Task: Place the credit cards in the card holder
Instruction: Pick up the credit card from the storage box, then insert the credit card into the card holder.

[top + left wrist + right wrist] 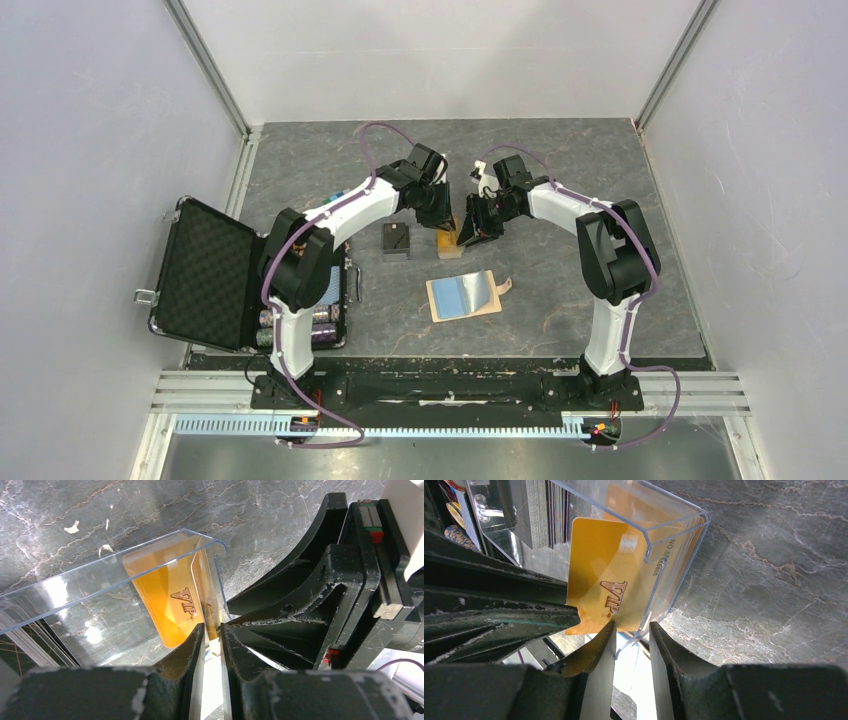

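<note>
At the middle of the table point(560, 190), both arms meet over the orange card box point(452, 242), just beyond the card holder point(463, 296); that tan wallet lies open, light-blue side up, well apart from either claw, and no card shows in it. From the wrist views, the credit cards point(599, 575) are in the box, an orange one marked VIP at the front, behind the box's clear wall point(674, 540). Right gripper point(631, 630): jaws part-closed with the box's end wall between them, which reads as a grip that steadies the box. Left gripper point(212, 630): jaws only narrowly apart, with a yellowish edge in the gap; whether that edge is pinched or loose I cannot tell. To the left, the small black box point(396, 240) and the open foam-lined case point(205, 275) sit aside. By my judgement the task is barely begun: box open, wallet ready; no card is out yet, and drawing each one and tucking it in is all left.
</note>
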